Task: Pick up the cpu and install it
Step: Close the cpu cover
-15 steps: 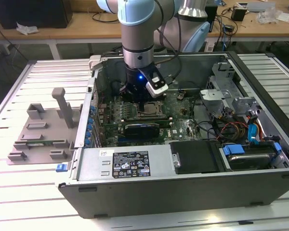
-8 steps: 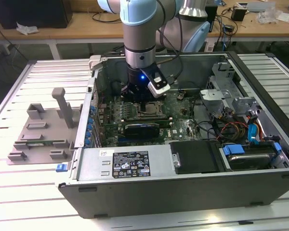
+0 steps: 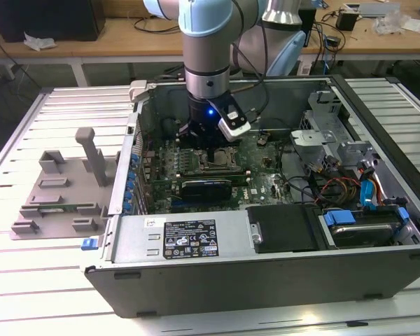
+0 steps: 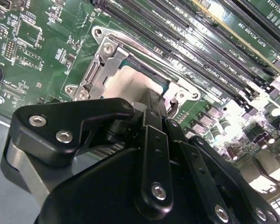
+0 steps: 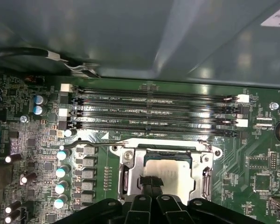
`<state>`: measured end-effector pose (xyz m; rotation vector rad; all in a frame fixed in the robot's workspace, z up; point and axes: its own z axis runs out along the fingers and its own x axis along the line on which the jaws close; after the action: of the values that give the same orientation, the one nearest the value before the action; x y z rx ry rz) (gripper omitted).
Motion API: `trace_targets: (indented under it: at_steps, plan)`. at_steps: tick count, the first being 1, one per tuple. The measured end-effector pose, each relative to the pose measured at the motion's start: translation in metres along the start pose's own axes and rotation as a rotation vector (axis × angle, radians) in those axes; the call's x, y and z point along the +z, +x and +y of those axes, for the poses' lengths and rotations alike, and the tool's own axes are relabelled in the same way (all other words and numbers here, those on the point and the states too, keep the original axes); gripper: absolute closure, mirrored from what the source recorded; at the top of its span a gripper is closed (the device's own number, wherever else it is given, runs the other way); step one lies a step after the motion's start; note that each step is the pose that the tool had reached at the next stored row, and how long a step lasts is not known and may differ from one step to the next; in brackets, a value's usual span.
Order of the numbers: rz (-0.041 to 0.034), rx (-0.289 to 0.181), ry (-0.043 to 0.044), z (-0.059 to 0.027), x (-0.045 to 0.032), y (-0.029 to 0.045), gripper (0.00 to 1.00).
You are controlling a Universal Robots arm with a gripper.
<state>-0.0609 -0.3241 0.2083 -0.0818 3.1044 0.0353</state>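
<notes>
My black fingers (image 5: pixel 151 181), closed, over the flat square silver-grey metal cpu (image 5: pixel 175 173).
Level in its steel socket frame (image 5: pixel 129 162); tips seemingly touching.

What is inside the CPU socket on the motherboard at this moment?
The cpu, pale metal top up, lies inside the socket frame in both wrist views. The gripper covers one edge of it, so its seating and the contacts beneath are hidden.
</notes>
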Motion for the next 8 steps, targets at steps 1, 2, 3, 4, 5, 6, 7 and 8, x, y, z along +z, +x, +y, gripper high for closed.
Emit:
trace_targets:
  at_steps: [1,2,3,4,5,6,7,8]
  plan:
    - [0.0001,0.000,0.0001,0.0000,-0.0016,0.0000,0.89]
    - [0.0001,0.000,0.0002,0.0001,-0.0047,-0.0001,0.89]
    - [0.0000,0.000,0.0000,0.0002,-0.0065,-0.0002,0.89]
    - [-0.0001,0.000,-0.0001,0.0002,-0.0075,-0.0003,0.89]
    - [-0.0001,0.000,0.0000,0.0002,-0.0092,-0.0003,0.89]
    - [-0.0002,0.000,-0.0001,0.0003,-0.0124,-0.0004,0.89]
    - [-0.0002,0.000,0.0000,0.0004,-0.0148,-0.0006,0.89]
    - [-0.0002,0.000,0.0001,0.0004,-0.0177,-0.0006,0.89]
